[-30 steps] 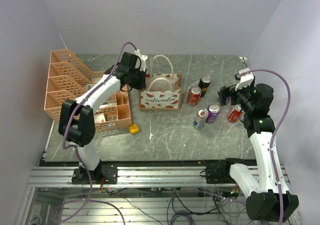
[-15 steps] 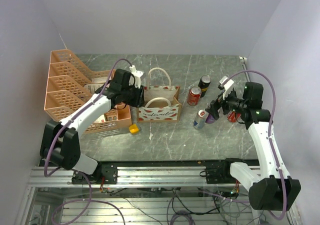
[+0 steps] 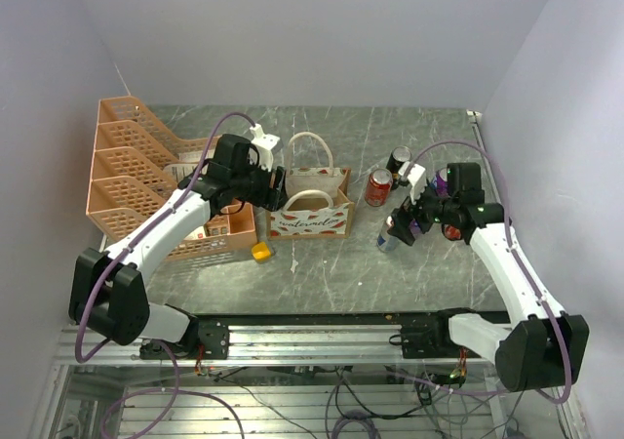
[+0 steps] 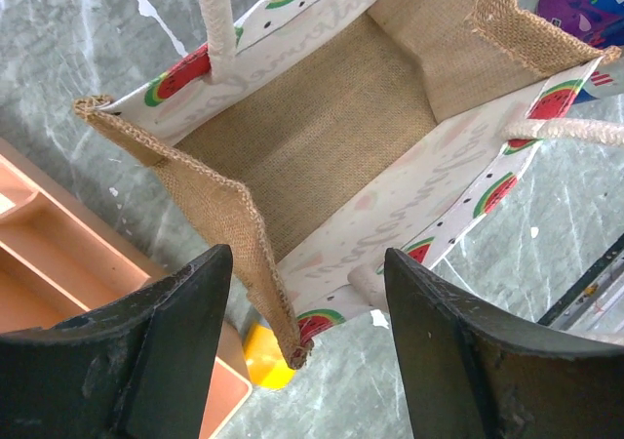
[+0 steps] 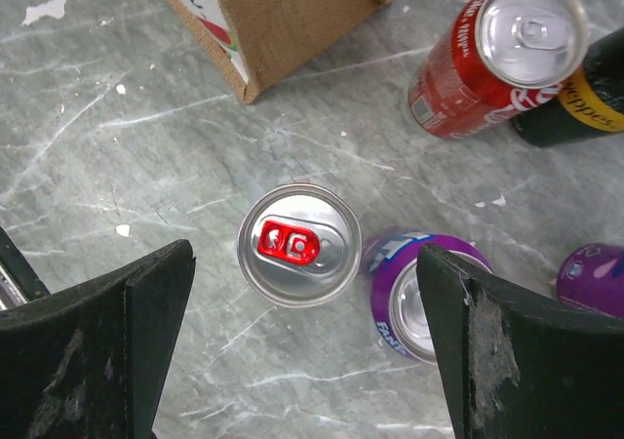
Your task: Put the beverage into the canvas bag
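Centring the right gripper (image 5: 305, 293), jaws wide apart, over the upright silver-topped, red-tabbed drink can (image 5: 297, 244) just beside a purple can (image 5: 424, 307) matters most, while the left gripper (image 4: 304, 263), jaws parted, straddles the tan watermelon-print canvas bag (image 4: 219, 200) at its end wall.

Showing an orange rack (image 3: 127, 161) sitting on the left side of the grey bench (image 3: 322, 263). Showing a small yellow thing (image 3: 260, 252) lying just beside the rack's near corner. Showing a red can (image 5: 487, 59) standing just beside a black can (image 5: 585, 98). Showing a purple can (image 5: 414, 298) standing nearby, with a second purple can (image 5: 595, 278) peeking in at the edge.
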You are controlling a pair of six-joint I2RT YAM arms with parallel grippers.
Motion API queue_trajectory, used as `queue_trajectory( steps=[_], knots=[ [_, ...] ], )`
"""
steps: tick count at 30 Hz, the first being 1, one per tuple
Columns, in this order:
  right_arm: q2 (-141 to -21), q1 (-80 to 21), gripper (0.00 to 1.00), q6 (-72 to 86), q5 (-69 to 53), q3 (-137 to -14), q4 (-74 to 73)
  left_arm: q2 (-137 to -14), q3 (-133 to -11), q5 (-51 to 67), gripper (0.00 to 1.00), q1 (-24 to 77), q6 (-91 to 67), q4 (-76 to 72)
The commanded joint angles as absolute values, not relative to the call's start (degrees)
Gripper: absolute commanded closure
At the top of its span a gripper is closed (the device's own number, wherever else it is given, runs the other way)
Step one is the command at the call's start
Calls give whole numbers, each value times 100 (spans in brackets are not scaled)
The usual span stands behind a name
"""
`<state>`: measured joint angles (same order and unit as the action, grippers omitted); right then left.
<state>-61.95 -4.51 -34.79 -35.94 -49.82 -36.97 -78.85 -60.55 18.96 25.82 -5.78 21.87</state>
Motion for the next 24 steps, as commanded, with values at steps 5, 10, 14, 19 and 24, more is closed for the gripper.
queue_trajectory(
  steps=[5,10,14,19,24],
  knots=[
    [-6560,-950,10,-3422,-2886,-4822,-3300,-7735,-6239,1494,25,2650,-266,1976],
    [-6695,-1132,23,-3361,-2688,-4824,-3211,-7726,-6241,1447,24,2645,-216,1967],
    [-6771,-1199,33,-3314,-2541,-4825,-3145,-7725,-6219,1358,24,2636,-194,1936],
    [-6822,-1217,45,-3387,-2436,-4787,-3137,-7741,-6158,1450,18,2588,-115,1849],
    [-6759,-1221,65,-3442,-2636,-4938,-3304,-7936,-6313,1411,11,2575,-73,1911]
  ],
)
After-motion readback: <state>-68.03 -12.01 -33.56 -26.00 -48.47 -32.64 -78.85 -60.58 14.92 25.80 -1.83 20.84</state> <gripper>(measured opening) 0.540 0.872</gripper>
